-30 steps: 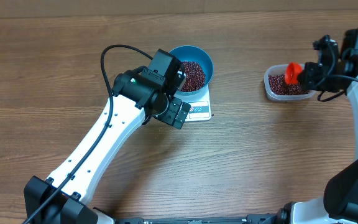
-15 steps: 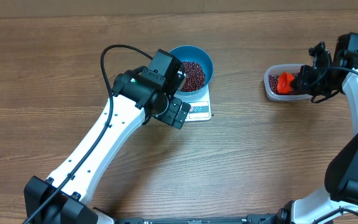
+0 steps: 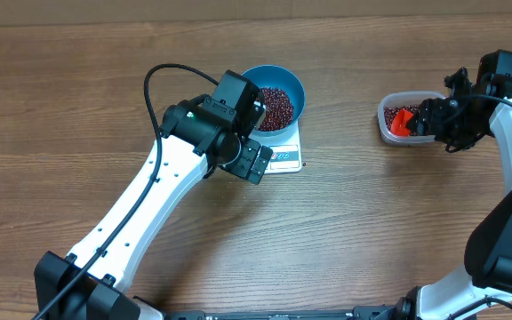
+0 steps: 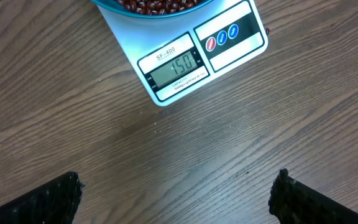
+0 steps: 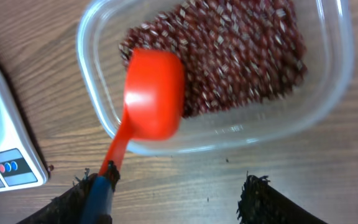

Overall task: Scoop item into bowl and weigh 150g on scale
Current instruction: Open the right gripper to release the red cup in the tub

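left end effector (image 4: pixel 176 183) wide, holding nothing. Just ahead of it the scale (image 4: pixel 185 68) reads 150, with the blue bowl (image 3: pixel 295 85) of beans (image 3: pixel 276 107) on it. right end effector (image 5: pixel 166 186) spread – red scoop (image 5: pixel 154 93) handle against one jaw, cup ahead in the tub (image 5: pixel 229 134) of beans.

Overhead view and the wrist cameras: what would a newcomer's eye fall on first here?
The bright blue bowl of dark beans stands on the white scale near the middle of the overhead view, and the left wrist view shows its display reading 150. At the right, a red scoop lies in a clear tub of the same beans, with the right gripper open at its handle end.
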Controlling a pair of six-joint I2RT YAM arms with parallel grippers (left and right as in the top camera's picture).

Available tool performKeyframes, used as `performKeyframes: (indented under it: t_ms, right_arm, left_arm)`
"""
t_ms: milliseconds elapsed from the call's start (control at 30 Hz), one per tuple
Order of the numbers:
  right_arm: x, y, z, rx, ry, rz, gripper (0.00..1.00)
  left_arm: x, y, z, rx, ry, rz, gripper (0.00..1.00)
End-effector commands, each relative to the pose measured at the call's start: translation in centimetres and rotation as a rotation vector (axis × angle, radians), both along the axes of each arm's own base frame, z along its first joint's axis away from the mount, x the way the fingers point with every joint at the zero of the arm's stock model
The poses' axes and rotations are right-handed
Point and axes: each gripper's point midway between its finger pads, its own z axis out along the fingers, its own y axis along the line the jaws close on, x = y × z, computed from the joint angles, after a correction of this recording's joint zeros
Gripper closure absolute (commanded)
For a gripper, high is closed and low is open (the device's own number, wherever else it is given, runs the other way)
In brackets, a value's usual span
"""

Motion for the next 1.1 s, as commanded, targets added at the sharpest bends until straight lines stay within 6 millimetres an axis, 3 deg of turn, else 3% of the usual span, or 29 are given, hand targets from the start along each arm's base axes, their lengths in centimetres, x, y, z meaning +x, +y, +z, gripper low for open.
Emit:
performKeyframes:
  t_ms: [0,267,467,567,700,867,933,1067]
  right_arm:
    - [-0.1,-0.8,0.8,-0.047,0.008,-0.030,0.30]
    - [-1.9,-2.6,0.2,-0.137,0.109,-0.143,0.30]
    - [-1.8,-2.7,0.5,-0.142,0.108,-0.153,0.30]
    - [-1.6,-2.8,2.0,-0.145,0.092,-0.154,0.30]
    - [-1.1,-2.7,5.7,-0.151,0.001,-0.159,0.29]
    - [-1.4,0.6,11.4,-0.071,-0.187,-0.067,0.28]
    - [-1.9,3.2,13.2,-0.033,-0.259,0.064,0.28]
    - [-3.8,10.0,15.7,0.042,-0.378,0.428,0.27]
  left_arm:
    - [0.0,0.0,0.6,-0.002,-0.019,-0.015,0.00]
    - [0.0,0.0,0.6,-0.002,-0.019,-0.015,0.00]
    - [0.0,0.0,0.6,-0.002,-0.019,-0.015,0.00]
    - [0.0,0.0,0.6,-0.002,-0.019,-0.015,0.00]
    - [0.0,0.0,0.6,-0.002,-0.019,-0.015,0.00]
    - [0.0,0.0,0.6,-0.002,-0.019,-0.015,0.00]
    - [0.0,0.0,0.6,-0.002,-0.019,-0.015,0.00]
    - [0.0,0.0,0.6,-0.002,-0.019,-0.015,0.00]
